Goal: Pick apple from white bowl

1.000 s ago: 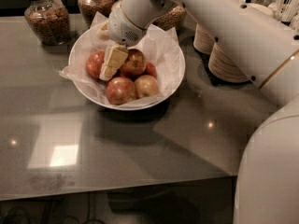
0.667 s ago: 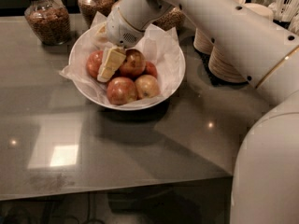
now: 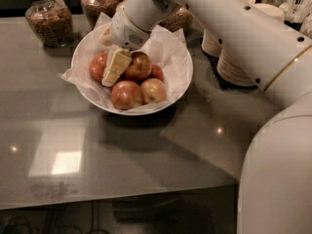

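Almost nothing has moved in the last second: the gripper (image 3: 115,69) remains down inside the white bowl (image 3: 146,112) at nearly the same spot, if anything a touch lower among the fruit. Its cream tip stands tilted in the gap between the left apple (image 3: 97,65) and the centre apple (image 3: 139,65), touching or very nearly touching both. Whether it is spread, closed, or gripping either one cannot be told from this view. The white arm (image 3: 224,28) reaches in from the far right, its rounded wrist hanging over the far-left part of the bowl. The bowl sits on the far half of the glossy grey table (image 3: 122,160), left of middle, lined with crinkled white paper (image 3: 170,48) that sticks out past the rim on the left. All the apples lie in it. Besides the two at the gripper, a reddish-yellow apple (image 3: 126,94) and a paler apple (image 3: 153,90) lie along the near side, touching each other, and a patch of a red apple (image 3: 157,72) shows between the centre one and the paler one. At the far left stands a glass jar (image 3: 48,21) of brown contents, with a second jar (image 3: 96,5) just beyond the bowl. Stacks of tan bowls (image 3: 234,65) stand to the right of the bowl, partly behind the arm. The robot's white body (image 3: 280,179) fills the near right corner.
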You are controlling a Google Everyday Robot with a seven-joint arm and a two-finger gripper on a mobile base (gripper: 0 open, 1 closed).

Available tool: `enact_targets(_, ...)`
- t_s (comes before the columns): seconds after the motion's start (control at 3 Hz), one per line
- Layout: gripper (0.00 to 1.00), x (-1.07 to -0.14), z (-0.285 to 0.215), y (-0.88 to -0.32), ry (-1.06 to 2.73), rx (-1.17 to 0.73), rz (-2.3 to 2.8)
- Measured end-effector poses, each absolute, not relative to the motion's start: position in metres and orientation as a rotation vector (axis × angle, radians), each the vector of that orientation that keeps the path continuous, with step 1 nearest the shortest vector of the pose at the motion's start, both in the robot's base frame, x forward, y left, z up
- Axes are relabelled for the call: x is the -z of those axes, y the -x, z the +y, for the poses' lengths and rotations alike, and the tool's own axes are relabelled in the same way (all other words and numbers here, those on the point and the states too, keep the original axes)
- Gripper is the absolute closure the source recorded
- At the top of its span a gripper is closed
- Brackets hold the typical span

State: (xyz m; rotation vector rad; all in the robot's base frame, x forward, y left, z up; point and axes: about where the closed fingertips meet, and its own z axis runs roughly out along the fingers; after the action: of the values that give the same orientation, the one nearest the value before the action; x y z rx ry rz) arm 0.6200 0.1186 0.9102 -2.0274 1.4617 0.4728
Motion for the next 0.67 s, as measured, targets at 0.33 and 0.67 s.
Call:
enact_targets(0.33,0.33,-0.9081,0.1198,-0.6194,2.03,-0.485,1.47)
enact_targets(0.67,0.52,-0.9046,0.121,-0.6188,2.035,-0.495,1.478)
